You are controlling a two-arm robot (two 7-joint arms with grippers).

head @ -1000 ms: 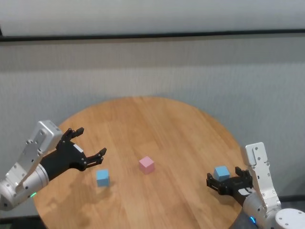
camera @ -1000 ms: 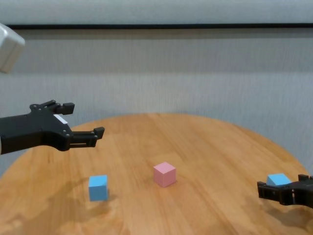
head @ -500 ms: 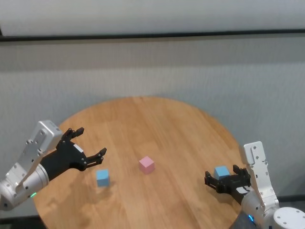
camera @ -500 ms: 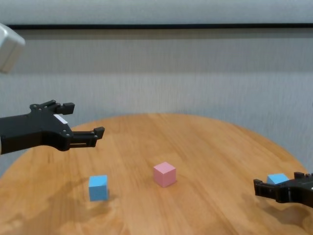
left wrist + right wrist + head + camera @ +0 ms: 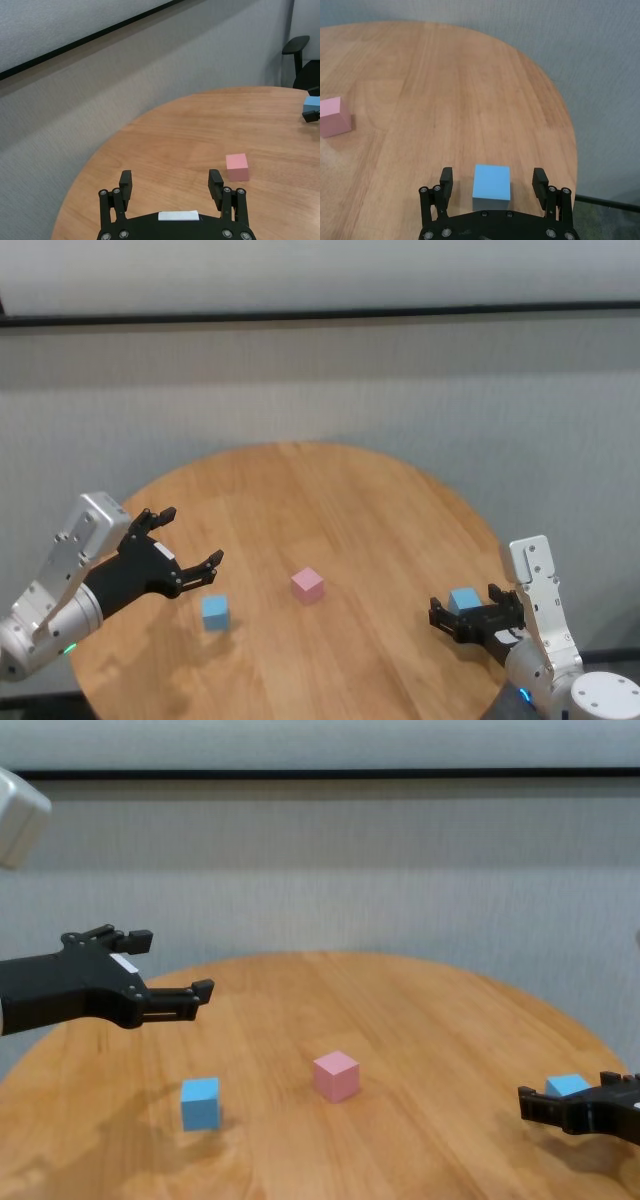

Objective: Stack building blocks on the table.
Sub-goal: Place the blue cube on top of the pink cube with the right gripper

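R pincer (image 5: 492, 186) nearer, straddling blue block (image 5: 491, 187)

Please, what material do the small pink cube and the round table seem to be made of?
The pink cube looks like matte foam or painted wood: flat, even colour, no shine, crisp edges; which one I cannot tell. The table looks like wood or wood veneer with a smooth finish: orange-brown planks with visible grain lines.

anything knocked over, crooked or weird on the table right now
Nothing stands out. All three cubes sit flat and apart on the table: pink block mid-table, one blue block under the open left pincer, the other blue block between the open right pincer fingers, not yet gripped.
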